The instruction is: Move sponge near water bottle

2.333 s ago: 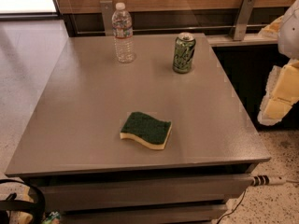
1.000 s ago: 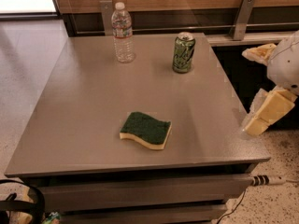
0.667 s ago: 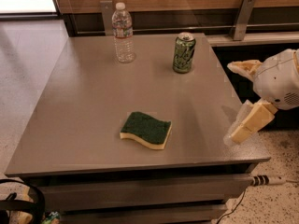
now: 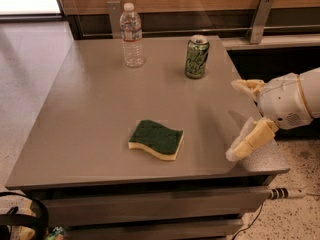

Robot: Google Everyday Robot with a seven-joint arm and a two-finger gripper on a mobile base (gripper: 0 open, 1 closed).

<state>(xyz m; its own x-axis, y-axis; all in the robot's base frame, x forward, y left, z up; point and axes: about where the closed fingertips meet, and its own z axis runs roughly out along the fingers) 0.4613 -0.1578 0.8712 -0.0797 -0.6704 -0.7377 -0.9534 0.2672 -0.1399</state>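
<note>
The sponge [image 4: 156,139], dark green on top with pale yellow foam below, lies flat near the front middle of the grey table [image 4: 95,114]. The water bottle [image 4: 132,35], clear with a white cap, stands upright at the back left of the table. My gripper [image 4: 238,120] comes in from the right over the table's right edge, to the right of the sponge and apart from it. Its two tan fingers are spread wide and hold nothing.
A green soda can [image 4: 197,57] stands at the back right of the table, right of the bottle. A wooden wall panel with metal brackets [image 4: 260,19] runs behind the table. Speckled floor lies left and right; a cable [image 4: 287,193] hangs at the lower right.
My gripper has moved left from beyond the right edge to over the table's right side, closer to the sponge. The sponge, bottle and can have not moved.
</note>
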